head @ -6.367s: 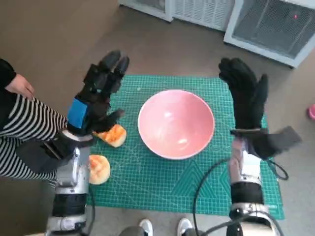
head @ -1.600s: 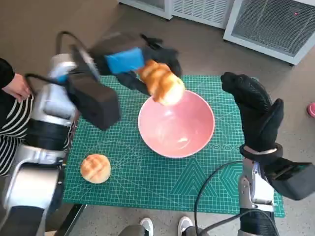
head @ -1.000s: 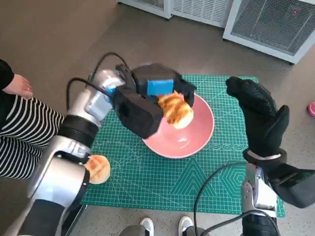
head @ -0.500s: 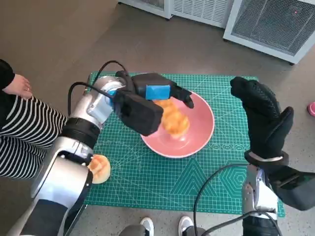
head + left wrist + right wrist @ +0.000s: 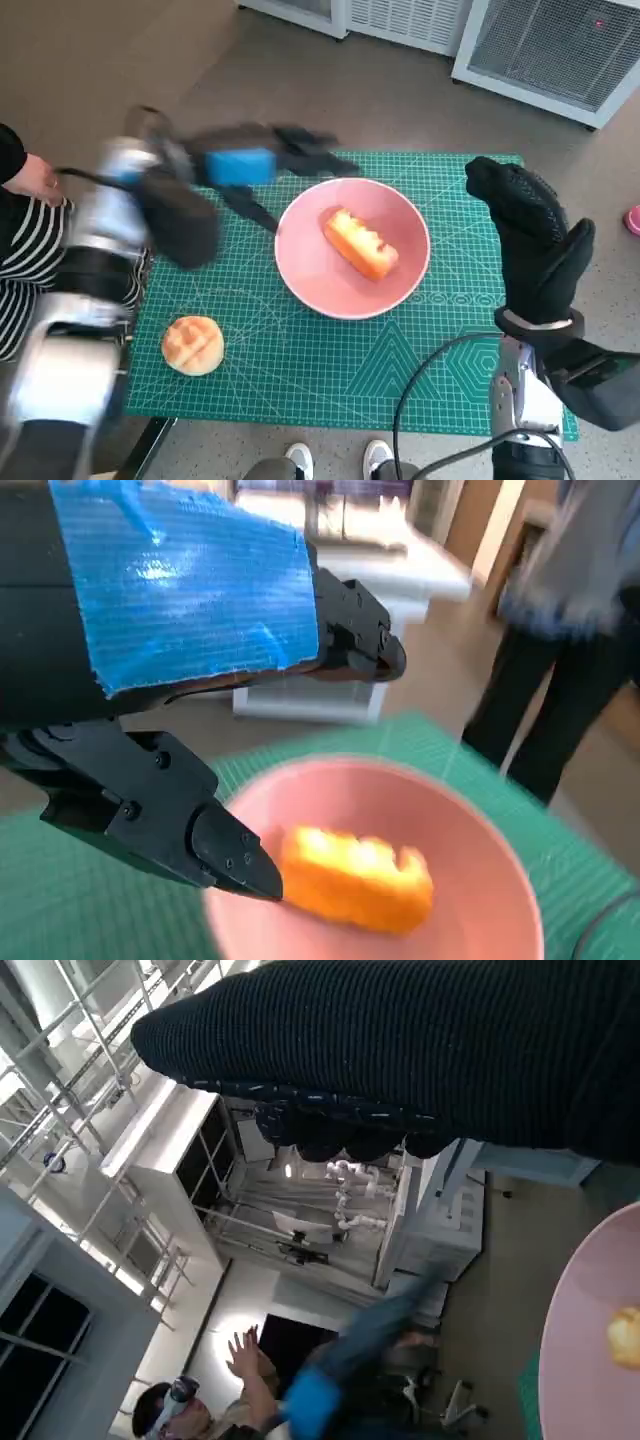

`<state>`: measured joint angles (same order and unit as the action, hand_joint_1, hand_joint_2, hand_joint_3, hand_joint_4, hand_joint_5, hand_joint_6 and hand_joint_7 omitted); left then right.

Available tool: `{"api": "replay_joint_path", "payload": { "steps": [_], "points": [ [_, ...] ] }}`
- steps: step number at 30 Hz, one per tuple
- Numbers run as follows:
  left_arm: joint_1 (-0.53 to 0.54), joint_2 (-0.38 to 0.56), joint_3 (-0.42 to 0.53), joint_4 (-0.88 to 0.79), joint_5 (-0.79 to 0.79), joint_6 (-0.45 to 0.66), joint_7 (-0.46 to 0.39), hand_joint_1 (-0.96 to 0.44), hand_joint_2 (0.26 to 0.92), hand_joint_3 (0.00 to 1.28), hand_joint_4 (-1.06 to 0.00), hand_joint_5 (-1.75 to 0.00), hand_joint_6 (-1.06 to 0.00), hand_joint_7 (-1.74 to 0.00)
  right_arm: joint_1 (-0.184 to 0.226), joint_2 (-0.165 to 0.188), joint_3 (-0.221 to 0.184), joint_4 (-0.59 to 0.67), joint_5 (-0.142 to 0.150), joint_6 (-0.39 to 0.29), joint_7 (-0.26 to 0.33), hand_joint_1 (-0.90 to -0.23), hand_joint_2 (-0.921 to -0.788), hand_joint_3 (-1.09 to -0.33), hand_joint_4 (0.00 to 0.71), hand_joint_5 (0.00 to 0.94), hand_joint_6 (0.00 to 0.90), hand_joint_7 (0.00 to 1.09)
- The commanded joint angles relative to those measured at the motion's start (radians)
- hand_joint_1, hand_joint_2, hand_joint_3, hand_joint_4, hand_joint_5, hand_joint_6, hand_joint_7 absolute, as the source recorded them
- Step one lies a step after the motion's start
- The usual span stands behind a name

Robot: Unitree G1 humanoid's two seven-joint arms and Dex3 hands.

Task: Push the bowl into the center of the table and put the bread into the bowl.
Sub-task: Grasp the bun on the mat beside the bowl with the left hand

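On the green mat point(image 5: 330, 370), near its middle: pink bowl point(image 5: 300, 270), holding one oblong piece of bread point(image 5: 360, 243). Beside the bowl, off its far left rim: left hand point(image 5: 265, 160), fingers spread, holding nothing. Off the bowl's right side: right hand point(image 5: 535, 235), raised, fingers extended, holding nothing. Near left corner of mat: round bun point(image 5: 193, 344), well apart from the bowl.

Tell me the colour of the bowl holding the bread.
Pink bowl; clearest in the head view.
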<state>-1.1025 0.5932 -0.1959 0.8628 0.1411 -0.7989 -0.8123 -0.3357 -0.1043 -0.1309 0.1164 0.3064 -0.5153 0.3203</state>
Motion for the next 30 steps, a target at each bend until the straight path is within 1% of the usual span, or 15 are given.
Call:
{"api": "replay_joint_path", "payload": {
  "steps": [1,3,4,8,12,17,22,25,30],
  "points": [
    [0.083,0.111,0.067,-0.154,-0.093,0.026,-0.065,-0.34,0.799,0.02,-0.07,0.0,-0.24,-0.05,0.021,0.008,0.007,0.002,-0.011,0.018,-0.006,-0.719,-0.921,-0.703,0.16,0.001,0.09,0.44],
    [0.126,0.163,0.095,-0.219,-0.114,0.04,-0.074,-0.38,0.806,0.02,-0.07,0.0,-0.25,-0.05,0.021,0.009,0.009,0.002,-0.012,0.018,-0.006,-0.719,-0.921,-0.703,0.16,0.001,0.089,0.43],
    [0.149,0.181,0.113,-0.241,-0.146,0.052,-0.092,-0.4,0.806,0.02,-0.07,-0.01,-0.25,-0.06,0.02,0.009,0.01,0.002,-0.011,0.019,-0.006,-0.719,-0.921,-0.703,0.16,0.001,0.089,0.43],
    [0.227,0.234,0.165,-0.298,-0.25,0.089,-0.158,-0.38,0.787,0.01,-0.12,-0.03,-0.31,-0.1,0.015,0.009,0.012,0.009,-0.003,0.019,0.001,-0.718,-0.921,-0.704,0.159,0.001,0.089,0.44],
    [0.319,0.288,0.204,-0.351,-0.302,0.1,-0.202,-0.36,0.779,0.0,-0.15,-0.03,-0.34,-0.13,0.01,0.009,0.015,0.018,0.007,0.018,0.011,-0.707,-0.921,-0.705,0.159,0.001,0.087,0.44],
    [0.444,0.354,0.243,-0.419,-0.3,0.104,-0.213,-0.38,0.787,0.01,-0.18,-0.04,-0.35,-0.15,0.002,0.01,0.016,0.031,0.017,0.02,0.023,-0.697,-0.921,-0.707,0.158,0.0,0.085,0.44],
    [0.577,0.41,0.281,-0.495,-0.295,0.13,-0.215,-0.4,0.797,0.01,-0.18,-0.03,-0.34,-0.15,-0.006,0.01,0.016,0.041,0.025,0.022,0.035,-0.689,-0.921,-0.709,0.157,0.0,0.083,0.44],
    [0.641,0.429,0.299,-0.534,-0.293,0.144,-0.21,-0.41,0.801,0.01,-0.18,-0.02,-0.32,-0.14,-0.01,0.009,0.015,0.047,0.03,0.025,0.042,-0.683,-0.921,-0.71,0.156,0.0,0.082,0.44],
    [0.742,0.445,0.324,-0.608,-0.295,0.196,-0.204,-0.38,0.801,0.01,-0.19,-0.02,-0.31,-0.13,-0.019,0.01,0.015,0.055,0.037,0.03,0.054,-0.679,-0.921,-0.713,0.155,0.0,0.079,0.44]
  ]
}}
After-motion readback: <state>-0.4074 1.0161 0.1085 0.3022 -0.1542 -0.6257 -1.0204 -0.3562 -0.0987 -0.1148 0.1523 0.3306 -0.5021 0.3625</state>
